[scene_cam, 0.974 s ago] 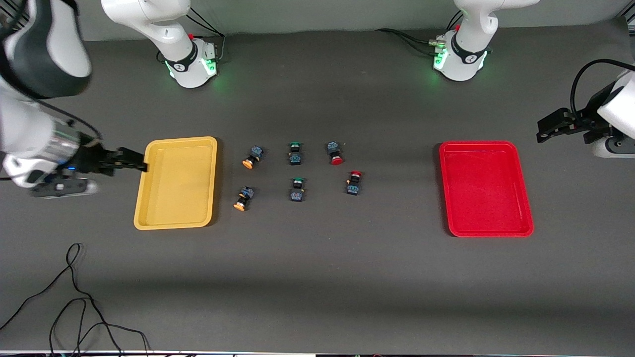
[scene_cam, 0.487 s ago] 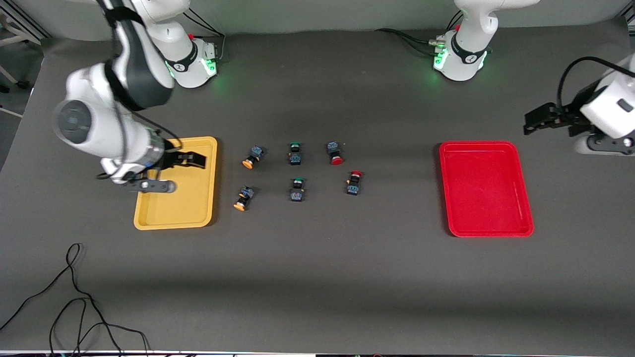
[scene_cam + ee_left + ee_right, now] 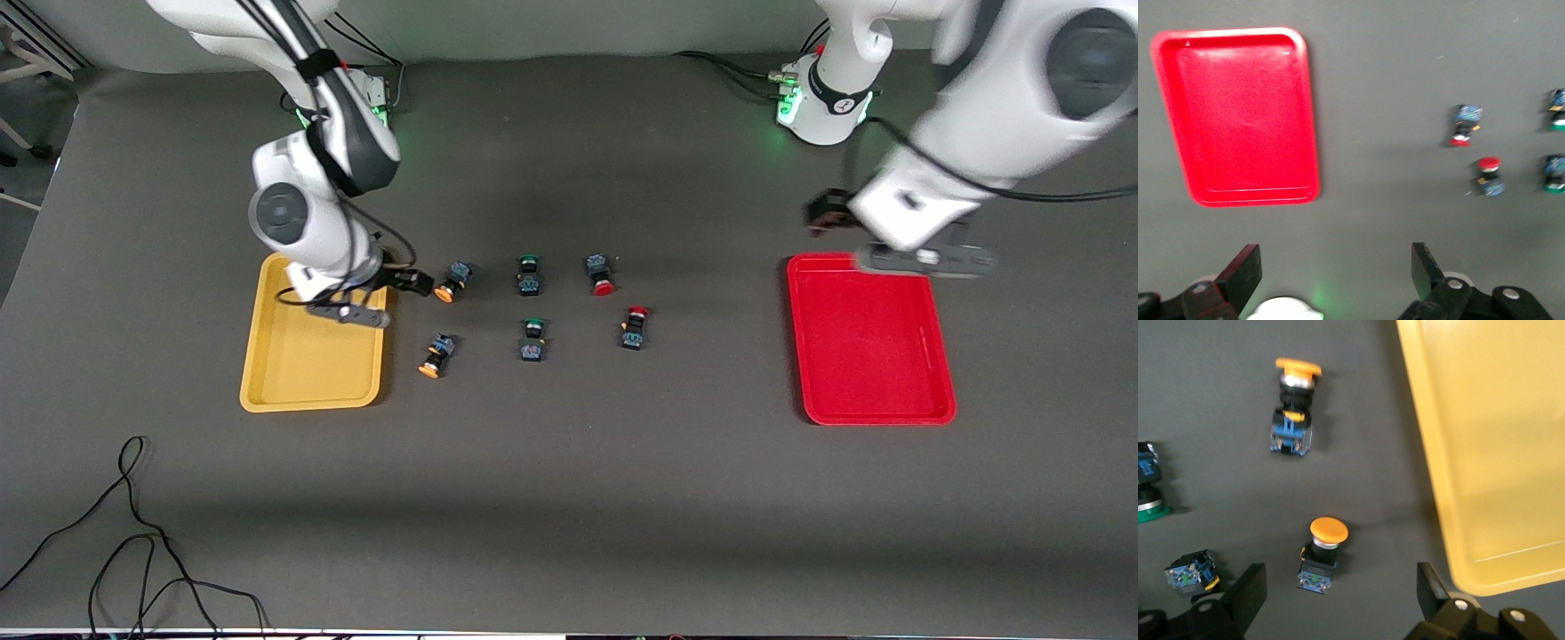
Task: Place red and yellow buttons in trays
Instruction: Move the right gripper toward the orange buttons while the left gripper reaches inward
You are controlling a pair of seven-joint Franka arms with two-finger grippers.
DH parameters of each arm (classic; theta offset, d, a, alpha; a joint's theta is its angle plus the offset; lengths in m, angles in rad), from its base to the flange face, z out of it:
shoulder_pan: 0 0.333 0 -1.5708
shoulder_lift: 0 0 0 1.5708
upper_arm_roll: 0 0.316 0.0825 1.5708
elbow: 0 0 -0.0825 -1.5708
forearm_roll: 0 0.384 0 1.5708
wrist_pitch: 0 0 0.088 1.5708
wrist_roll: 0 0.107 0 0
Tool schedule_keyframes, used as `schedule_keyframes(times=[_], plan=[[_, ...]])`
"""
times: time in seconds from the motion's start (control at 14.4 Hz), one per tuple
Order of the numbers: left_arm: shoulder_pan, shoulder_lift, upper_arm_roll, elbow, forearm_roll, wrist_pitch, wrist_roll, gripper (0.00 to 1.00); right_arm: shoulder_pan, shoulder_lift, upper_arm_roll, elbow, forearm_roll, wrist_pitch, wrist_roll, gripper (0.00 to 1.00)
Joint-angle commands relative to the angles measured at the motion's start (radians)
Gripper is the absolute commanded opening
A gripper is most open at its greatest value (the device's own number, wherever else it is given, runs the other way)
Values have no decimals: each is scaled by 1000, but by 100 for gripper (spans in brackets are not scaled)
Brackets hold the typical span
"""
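Front view: six buttons mid-frame on the table (image 3: pixel 569 498), none trayed; right gripper (image 3: pixel 418 283) open beside the upper yellow button (image 3: pixel 452 281), left gripper (image 3: pixel 822 216) over the red tray (image 3: pixel 869 338) top edge. Left wrist: jaws apart, red buttons (image 3: pixel 1487 177) at right. Right wrist: yellow tray (image 3: pixel 1491 440) upper right. Small, light, rigid; I'd pinch the squarish body, not the cap.

Seen from the right wrist, the right hand (image 3: pixel 1341 597) hangs with its two dark fingers (image 3: pixel 1248 590) spread wide over the grey counter (image 3: pixel 1218 407). One yellow-capped button (image 3: pixel 1321 553) sits between the fingers; a second yellow-capped button (image 3: pixel 1293 407) lies apart from it. The yellow tray (image 3: pixel 1451 513) lies beside both. A green-capped switch (image 3: pixel 1148 490) shows at the frame edge, and another switch body (image 3: pixel 1191 573) lies near a finger.
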Motion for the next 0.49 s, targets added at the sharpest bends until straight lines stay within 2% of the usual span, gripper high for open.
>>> schedule_keyframes(times=[0.0, 0.21, 0.42], plan=[[-171, -15, 17, -45, -1, 114, -252, 100, 76, 50, -10, -28, 17, 100, 105, 100], [-322, 39, 17, -45, 11, 223, -464, 100, 148, 110, -10, -74, 17, 233, 179, 100], [-417, 91, 17, -48, 12, 263, -520, 100, 153, 162, -10, -77, 17, 299, 182, 100]])
